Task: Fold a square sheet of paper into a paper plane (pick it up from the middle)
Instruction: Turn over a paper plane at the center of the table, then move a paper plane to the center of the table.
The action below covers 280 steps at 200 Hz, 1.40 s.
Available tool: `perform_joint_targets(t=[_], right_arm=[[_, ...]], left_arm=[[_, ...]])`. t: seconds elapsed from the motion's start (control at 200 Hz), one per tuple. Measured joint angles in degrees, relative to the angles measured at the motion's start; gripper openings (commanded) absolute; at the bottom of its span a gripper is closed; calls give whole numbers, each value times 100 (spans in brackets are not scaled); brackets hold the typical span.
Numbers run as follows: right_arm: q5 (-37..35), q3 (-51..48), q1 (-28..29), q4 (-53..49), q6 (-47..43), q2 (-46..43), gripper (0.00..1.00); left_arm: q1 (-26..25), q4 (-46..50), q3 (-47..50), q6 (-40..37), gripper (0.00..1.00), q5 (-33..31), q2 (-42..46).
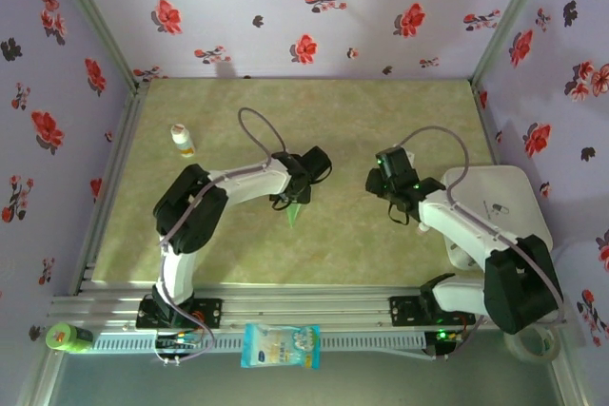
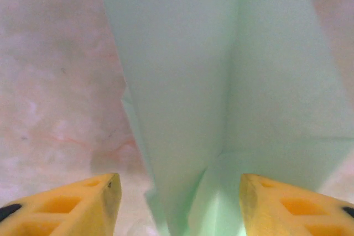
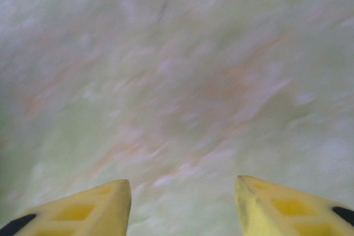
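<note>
— Paper plane [image 1: 293, 214], is that it under the left arm?

— Yes, near the middle of the desk [image 1: 381, 254], a touch toward the near edge, with its sharp tip pointing at that edge. It's pale mint-green and slim, with folded layers meeting along a centre crease. I can't tell whether it lies flat.

— Is the left tool [image 2: 176, 192] gripping it?

— It doesn't look so. Its yellow fingers [image 2: 94, 200] stand wide apart with the paper running between them, touching neither as far as I can see. The right tool [image 3: 182, 192] is spread too, over bare desk, well apart from the paper.

— So what could go wrong?

— The squeeze, I'd guess. If those fingers close off the crease, they could crumple the thin flaps or splay the folds. If they pinch only one layer, the rest may spring open on the lift. And it's light stuff, so a nudge from one finger first could skate it sideways.
</note>
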State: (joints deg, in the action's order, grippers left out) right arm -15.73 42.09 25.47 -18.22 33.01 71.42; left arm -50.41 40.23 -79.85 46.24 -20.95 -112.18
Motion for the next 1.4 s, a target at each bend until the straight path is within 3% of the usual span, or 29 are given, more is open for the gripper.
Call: perform_joint_targets(t=[0.06, 0.225, 0.3, 0.52, 0.595, 0.675, 0.825, 0.94, 1.12, 1.235, 1.4], right_arm=[[-752, -17, -116, 127, -348, -61, 80], [-1609, -431, -719, 1631, -1591, 186, 82], [-1770, -481, -984, 2378, -2083, 610, 82], [-1250, -730, -1563, 4181, -3010, 1801, 81], [-721, -1075, -1816, 4787, -3053, 1694, 81], [-365, -1556, -1971, 5410, -3161, 1412, 82], [238, -1215, -1878, 4505, -3198, 874, 78], [1012, -728, -1843, 4052, -3176, 656, 75], [2159, 170, -1567, 2546, -2820, 632, 62], [2774, 439, -1187, 2020, -2507, 651, 60], [3202, 435, -765, 1670, -2131, 798, 58]], left_arm=[[2, 20, 15, -59, 81, -94, 369], [205, -323, 603, -420, 100, -560, 1934], [684, -577, 1200, -651, 100, -741, 2677], [3329, -1266, 3202, -1670, 100, -833, 4013], [3801, -1331, 3560, -1965, 96, -525, 4295], [4065, -1416, 3738, -2133, 87, 240, 4566], [3858, -2267, 3838, -1593, 70, 2455, 4618], [3198, -2940, 3860, -1128, 67, 3394, 4057], [2452, -3685, 3810, -446, 60, 3998, 2656], [2153, -3884, 3674, -136, 55, 4120, 1980], [2013, -4159, 3501, 127, 46, 4201, 1659]])
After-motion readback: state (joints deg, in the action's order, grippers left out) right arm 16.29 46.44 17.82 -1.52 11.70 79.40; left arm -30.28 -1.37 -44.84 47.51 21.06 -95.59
